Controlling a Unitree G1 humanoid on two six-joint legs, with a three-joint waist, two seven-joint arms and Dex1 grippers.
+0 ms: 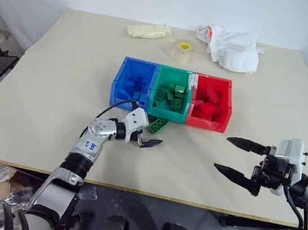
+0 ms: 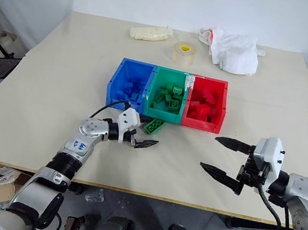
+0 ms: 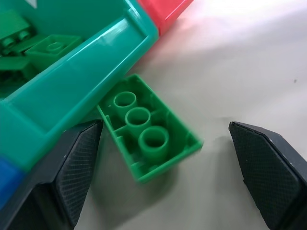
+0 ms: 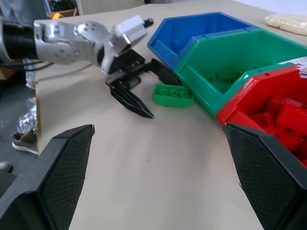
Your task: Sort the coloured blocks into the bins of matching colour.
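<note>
A: Task thing first. Where's the loose block?

B: One green block on the table, lying hollow side up, right against the near wall of the green bin. Blue bin to its left, red bin to its right, all three joined, each already holding bricks of its own colour.

A: Left gripper?

B: Left gripper is at the block, fingers spread wide, holding nothing. From the wrist, one finger sits near the bin wall on one side of the block, the other well off on the open table side. The block lies between them, nearer the bin-side finger.

A: Right?

B: Right gripper, wide too, empty, hovering over the near right part of the table, well apart from the bins.

A: How to do the pick well?

B: My read: square the fingers across the block's short sides and close slowly. The bin-side finger has hardly any room; it could snag the bin wall or shove the row. Nudging the block toward the near edge first may help. Then lift clear of the rim and drop it just beyond into green.

A: Room around?

B: Near side is open table up to the near edge. Far side has a tape roll, a white cloth and a pale bag, all well beyond the bins, out of the way.
</note>
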